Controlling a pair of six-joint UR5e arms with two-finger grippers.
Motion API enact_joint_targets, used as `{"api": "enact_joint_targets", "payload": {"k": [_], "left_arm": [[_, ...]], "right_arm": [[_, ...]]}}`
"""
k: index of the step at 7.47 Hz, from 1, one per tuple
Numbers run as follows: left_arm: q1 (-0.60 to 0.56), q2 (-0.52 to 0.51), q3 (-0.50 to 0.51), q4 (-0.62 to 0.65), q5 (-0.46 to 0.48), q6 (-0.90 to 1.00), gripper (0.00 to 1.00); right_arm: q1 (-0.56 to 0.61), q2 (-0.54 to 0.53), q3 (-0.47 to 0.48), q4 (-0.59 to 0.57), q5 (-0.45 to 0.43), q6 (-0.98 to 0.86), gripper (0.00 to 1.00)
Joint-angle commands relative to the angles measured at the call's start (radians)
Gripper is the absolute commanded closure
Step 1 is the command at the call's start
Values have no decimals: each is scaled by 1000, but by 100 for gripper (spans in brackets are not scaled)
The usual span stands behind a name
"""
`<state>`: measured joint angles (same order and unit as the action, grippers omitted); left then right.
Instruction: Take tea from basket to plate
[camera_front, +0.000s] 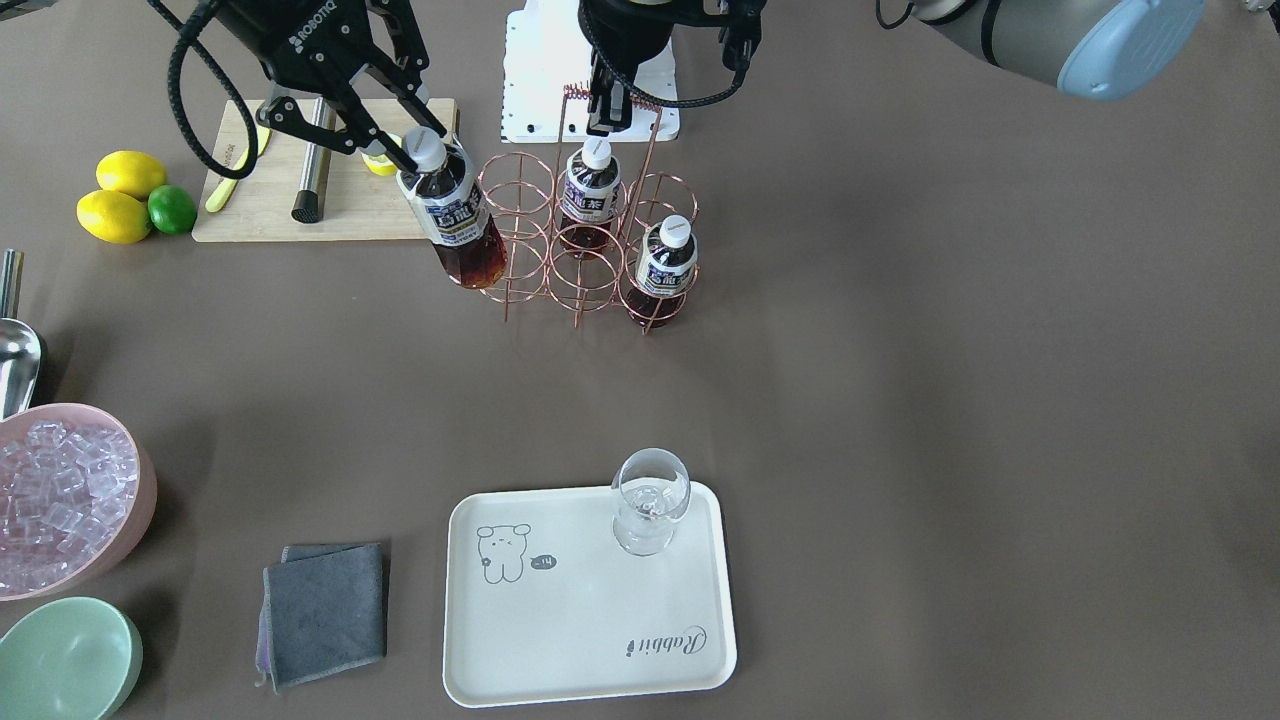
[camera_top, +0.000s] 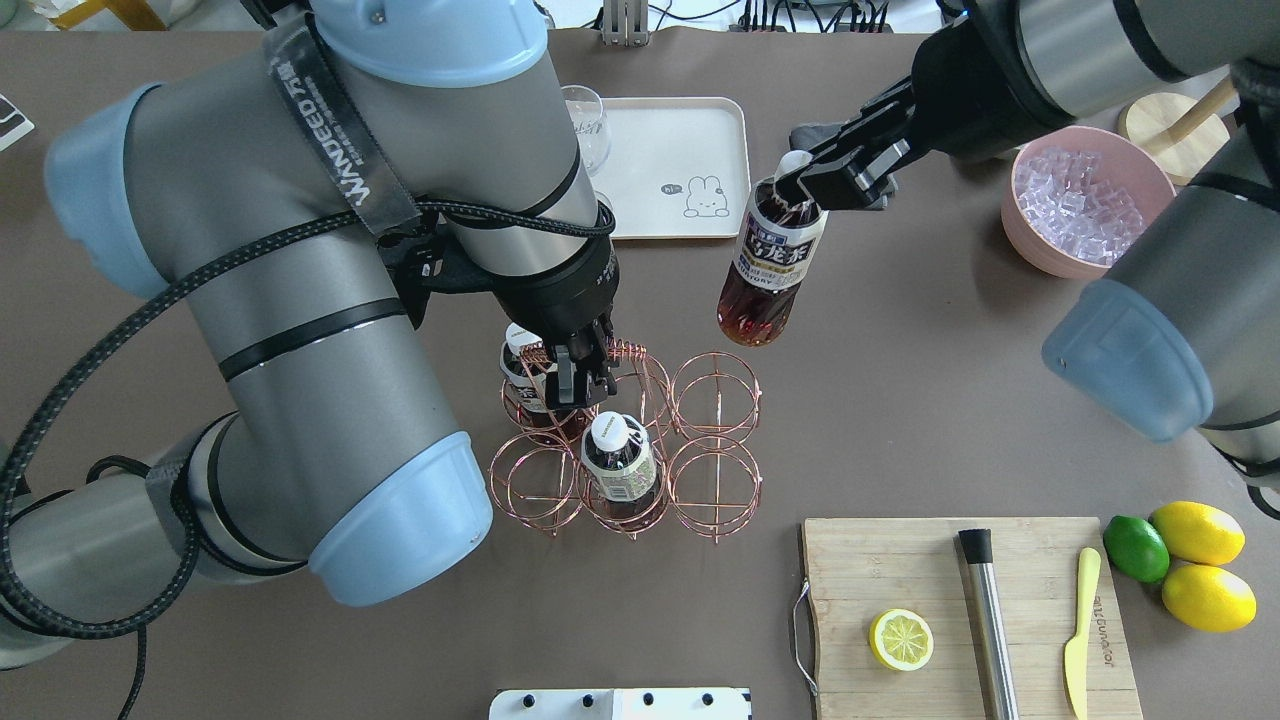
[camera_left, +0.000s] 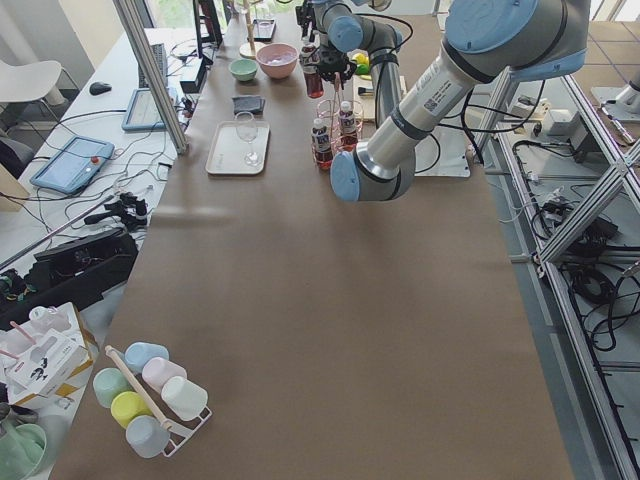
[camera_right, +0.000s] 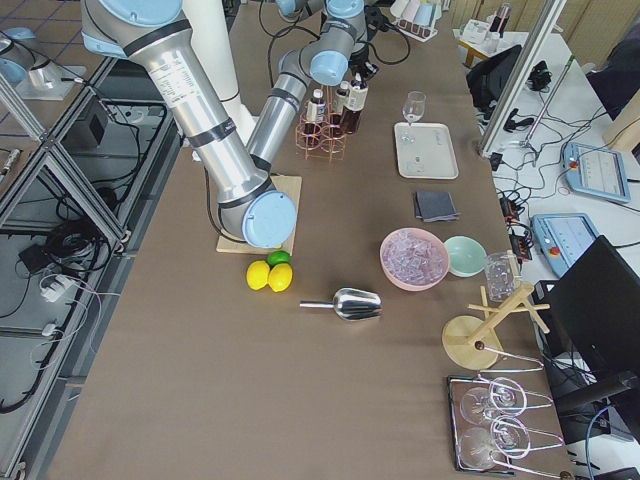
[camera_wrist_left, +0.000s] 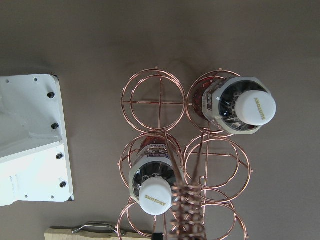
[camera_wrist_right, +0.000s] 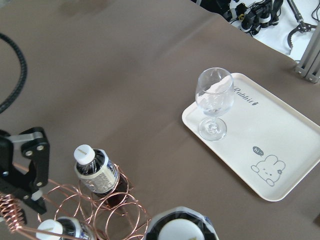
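My right gripper (camera_top: 797, 178) is shut on the white cap of a tea bottle (camera_top: 768, 268) and holds it tilted in the air beside the copper wire basket (camera_top: 715, 395), over the bare table. In the front view this gripper (camera_front: 423, 150) and bottle (camera_front: 457, 218) hang just left of the basket (camera_front: 585, 262). Two more tea bottles (camera_front: 590, 188) (camera_front: 667, 262) stand in basket cells. My left gripper (camera_top: 578, 385) is shut on the basket's coiled handle (camera_wrist_left: 187, 212). The cream plate (camera_front: 590, 640) lies apart from the basket and carries a wine glass (camera_front: 650, 500).
A wooden cutting board (camera_front: 355, 205) with a lemon half, a metal muddler and a yellow knife lies beside the basket. Two lemons and a lime (camera_front: 172, 210) sit next to it. A pink bowl of ice (camera_front: 60, 495), a green bowl (camera_front: 65, 660), a metal scoop and a grey cloth (camera_front: 325, 610) are nearby.
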<state>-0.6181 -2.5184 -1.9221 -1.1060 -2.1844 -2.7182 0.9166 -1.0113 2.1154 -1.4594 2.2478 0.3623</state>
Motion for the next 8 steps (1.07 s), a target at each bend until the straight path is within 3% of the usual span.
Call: {"api": "enact_joint_targets", "payload": {"k": [1,5,7,8], "left_arm": [[-5,1,-1,3,0,0,100],[-188,99,-142,156,-26,108,100],[-326,252,-268,231,-82,281,100],[-401,324,-273,253,-136,419,100]], "right_arm": [[79,66,-101,-19,6,0,100],[131,236,-328,-108,-2,9,100],[131,343,-490,-108,-5,36,100],[131,396,-576,-105,-7,53,100]]}}
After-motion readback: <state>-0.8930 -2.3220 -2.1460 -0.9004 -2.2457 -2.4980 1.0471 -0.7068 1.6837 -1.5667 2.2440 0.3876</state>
